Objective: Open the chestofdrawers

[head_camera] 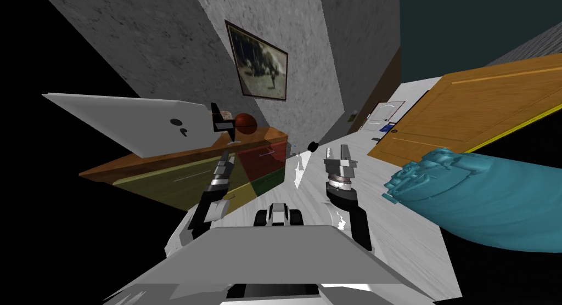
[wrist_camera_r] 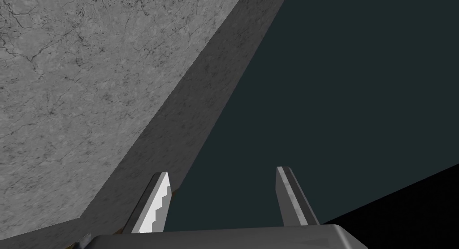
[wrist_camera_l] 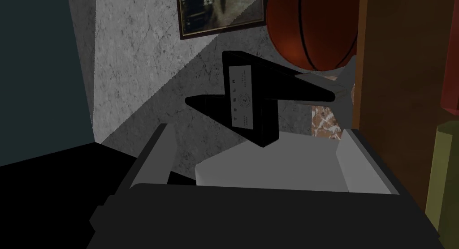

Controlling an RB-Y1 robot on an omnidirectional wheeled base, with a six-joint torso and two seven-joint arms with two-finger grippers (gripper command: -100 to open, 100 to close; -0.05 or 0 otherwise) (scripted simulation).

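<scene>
The chest of drawers (head_camera: 164, 160) stands at my left with a wooden top and olive, red, green and yellow drawer fronts. The red drawer (head_camera: 263, 159) and the olive drawer (head_camera: 181, 181) each carry a thin bar handle. My left gripper (head_camera: 226, 149) is raised at the chest's front near the top edge, between those two drawers. In the left wrist view the left gripper (wrist_camera_l: 260, 163) is open and holds nothing, with one finger (wrist_camera_l: 363, 163) close to the chest's wooden edge (wrist_camera_l: 394, 103). My right gripper (head_camera: 337, 153) hangs open over the floor, its fingers (wrist_camera_r: 154, 201) empty.
On the chest top sit a basketball (head_camera: 245, 123), a black labelled block (wrist_camera_l: 251, 98) and a large white slab (head_camera: 126, 120). A framed picture (head_camera: 258, 60) hangs above. An open wooden door (head_camera: 483, 115) and a bulky teal object (head_camera: 483, 192) are on the right.
</scene>
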